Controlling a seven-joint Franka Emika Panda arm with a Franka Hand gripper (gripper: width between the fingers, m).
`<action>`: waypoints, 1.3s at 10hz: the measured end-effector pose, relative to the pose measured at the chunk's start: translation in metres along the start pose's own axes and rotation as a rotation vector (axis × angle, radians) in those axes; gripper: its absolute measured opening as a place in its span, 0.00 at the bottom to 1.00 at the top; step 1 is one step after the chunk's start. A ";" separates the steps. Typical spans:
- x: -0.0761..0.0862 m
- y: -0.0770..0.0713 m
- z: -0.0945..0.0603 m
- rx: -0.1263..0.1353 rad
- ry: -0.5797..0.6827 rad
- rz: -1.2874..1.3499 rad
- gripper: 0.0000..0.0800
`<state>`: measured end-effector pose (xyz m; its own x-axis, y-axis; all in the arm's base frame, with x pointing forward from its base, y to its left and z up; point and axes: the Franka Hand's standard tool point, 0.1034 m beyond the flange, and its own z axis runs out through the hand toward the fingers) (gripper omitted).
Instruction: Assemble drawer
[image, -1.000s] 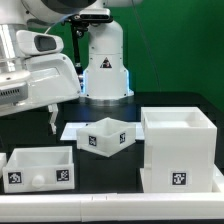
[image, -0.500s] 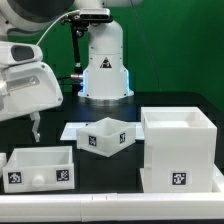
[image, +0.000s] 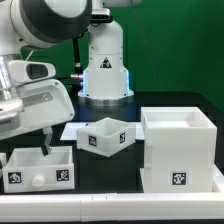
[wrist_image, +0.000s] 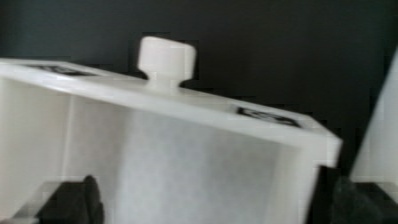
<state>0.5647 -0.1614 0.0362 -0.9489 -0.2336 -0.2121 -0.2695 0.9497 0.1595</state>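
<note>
The white cube-shaped casing (image: 178, 148) stands at the exterior view's right with a tag on its front. One shallow white tray (image: 40, 166) with tags and a small knob sits at the front left, and a second tray (image: 105, 136) lies in the middle, turned at an angle. My gripper (image: 45, 141) hangs at the left tray's left side wall. In the wrist view the gripper (wrist_image: 217, 205) is open and empty, with its dark fingers (wrist_image: 71, 200) on either side of the tray's side wall. The tray's knob (wrist_image: 164, 60) sticks out on the far side.
The marker board (image: 72, 130) lies flat on the black table behind the middle tray. The robot base (image: 104, 65) stands at the back centre before a green backdrop. A white ledge (image: 110, 208) runs along the table's front edge.
The gripper has dropped lower, from above the table behind the left tray to just over that tray. The trays and casing have not moved.
</note>
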 end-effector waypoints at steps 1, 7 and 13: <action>0.002 0.003 0.005 -0.004 0.009 -0.002 0.81; 0.007 0.003 0.011 -0.008 0.022 -0.004 0.65; 0.007 0.002 0.011 -0.008 0.022 -0.005 0.05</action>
<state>0.5595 -0.1583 0.0241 -0.9510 -0.2426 -0.1917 -0.2751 0.9469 0.1664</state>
